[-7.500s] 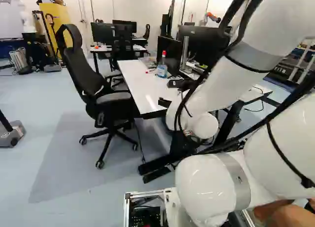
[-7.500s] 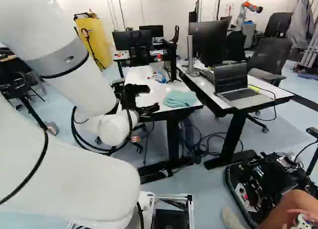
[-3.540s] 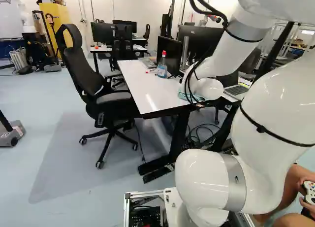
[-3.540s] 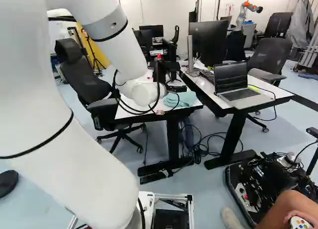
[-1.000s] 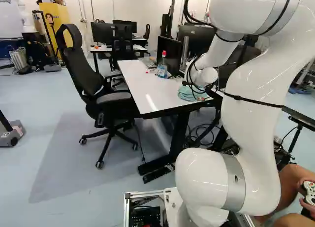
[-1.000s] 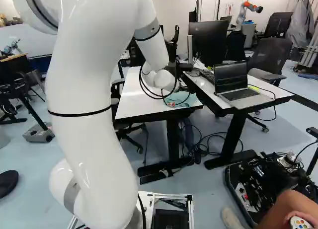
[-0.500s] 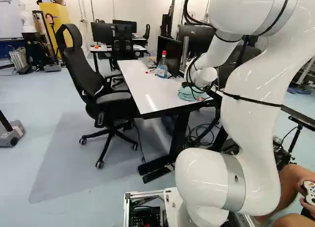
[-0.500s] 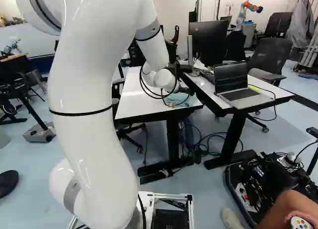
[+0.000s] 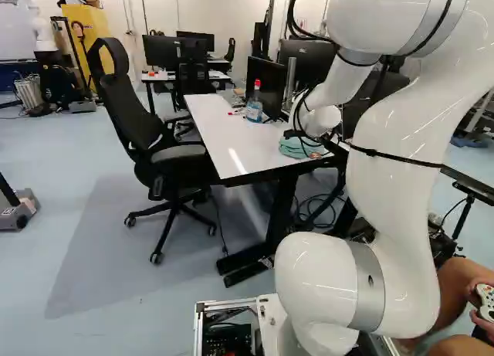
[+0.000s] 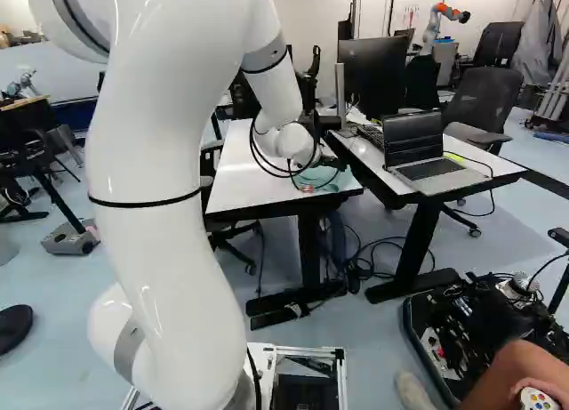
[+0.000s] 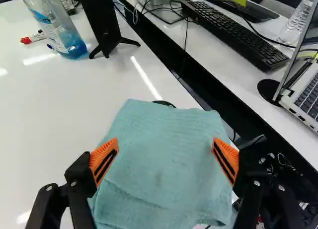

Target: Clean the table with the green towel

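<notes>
"Which step does the gripper point(image 11: 165, 162) do at this moment?"

"It seems to be the picking up of the towel point(image 11: 161, 152). The wiping is for later, in all probability."

"And how do the fingers stand?"

"They stand wide apart, one orange pad at each side of the towel, and they have hold of nothing. Whether the pads touch the cloth, one cannot tell."

"Where does the towel lie?"

"It lies on the table point(image 9: 224, 136), at the near corner, beside the gap before the other desk point(image 10: 462, 180). It is folded and somewhat crumpled."

"Then what does the next move ask for?"

"Probably the pads must be low enough, and then close together, so that the cloth gathers between them. If they are too high, they may pinch only the top layer, or slip."

"And for the wiping?"

"The towel should be pressed flat and moved with care near the bottle point(image 11: 58, 30) and the marker point(image 11: 33, 38), because both stand or lie on the same surface."
</notes>
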